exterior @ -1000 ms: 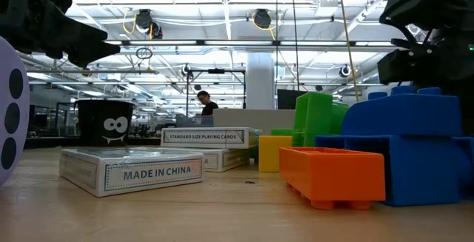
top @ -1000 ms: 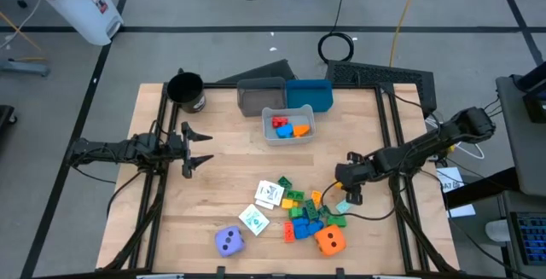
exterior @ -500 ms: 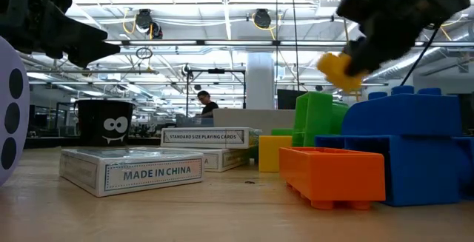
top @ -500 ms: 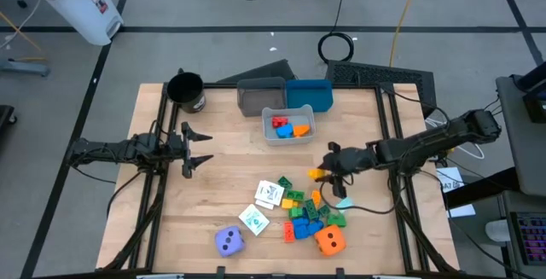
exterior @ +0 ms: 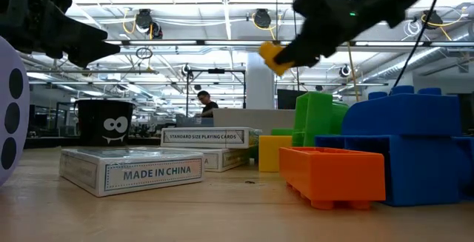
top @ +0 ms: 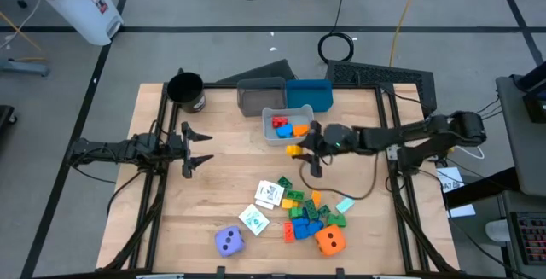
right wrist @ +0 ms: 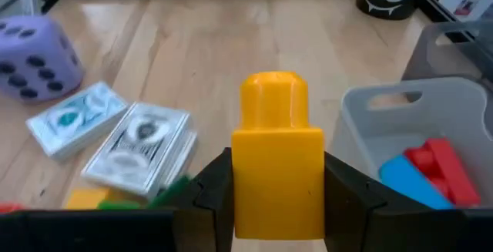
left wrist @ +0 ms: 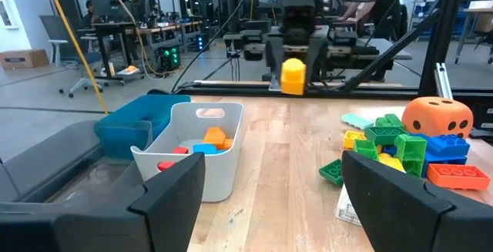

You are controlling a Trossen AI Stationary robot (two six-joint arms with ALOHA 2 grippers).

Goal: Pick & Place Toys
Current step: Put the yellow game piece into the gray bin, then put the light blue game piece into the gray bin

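Block, yellow [right wrist: 277, 161], sits clamped between right pincer [top: 305, 149] fingers.

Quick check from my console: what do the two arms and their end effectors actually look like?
Both arms are dark, nearly black, built of slim jointed segments. The left end effector ends in two thin, pointed black fingers. The right end effector has blocky black fingers, and a dark cable trails from that arm across the table.
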